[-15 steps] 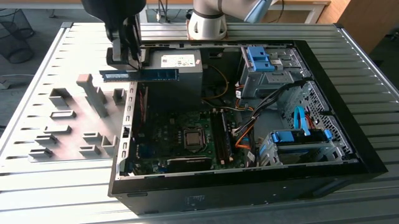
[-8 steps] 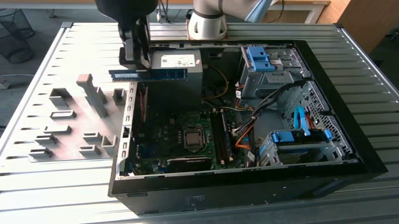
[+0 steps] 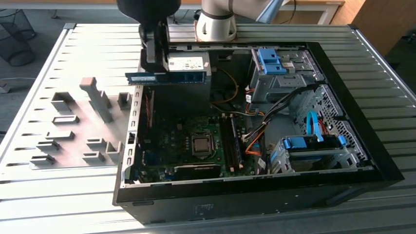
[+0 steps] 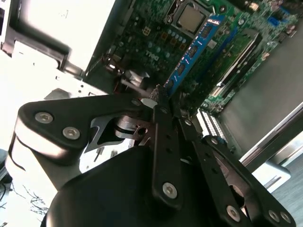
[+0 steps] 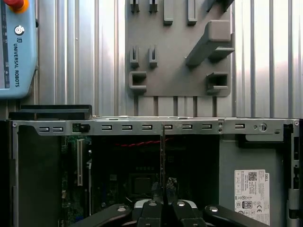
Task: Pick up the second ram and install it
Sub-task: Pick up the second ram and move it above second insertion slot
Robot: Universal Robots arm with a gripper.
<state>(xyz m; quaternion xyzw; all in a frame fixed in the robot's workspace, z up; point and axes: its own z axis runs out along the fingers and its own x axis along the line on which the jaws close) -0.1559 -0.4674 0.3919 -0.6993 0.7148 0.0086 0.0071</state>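
Ribbed grey metal tabletop [image 3: 58, 195] carries a black desktop computer case [image 3: 260, 200], lying on its side with the panel off and its interior exposed. Just beside it, on the exterior view's left, sits a flat grey plastic fixture plate [image 3: 71, 131] studded with upright blocks. Inside the case, the dark green motherboard [image 3: 175, 146] lies face up, with its long black memory slots [image 3: 231, 141] running beside the processor socket.

Above the case's far end, the arm's black two-finger gripper [image 3: 151, 68] hangs with its jaws pinched on the second ram [image 3: 182, 78], a long, thin blue-green memory stick carrying a row of small black chips. The stick is held level in the air, clear of the board and well apart from the slots. In the second wrist view the gripper [image 4: 158, 101] clamps the stick near its middle, and one end reaches out over the motherboard. In the first wrist view the stick [image 5: 163, 156] appears edge-on, rising from between the closed fingertips.

By this showing, the pick-up is done and the stick is off the fixture plate. Seating it in a slot is not yet done. Whether another stick already occupies a slot cannot be told.
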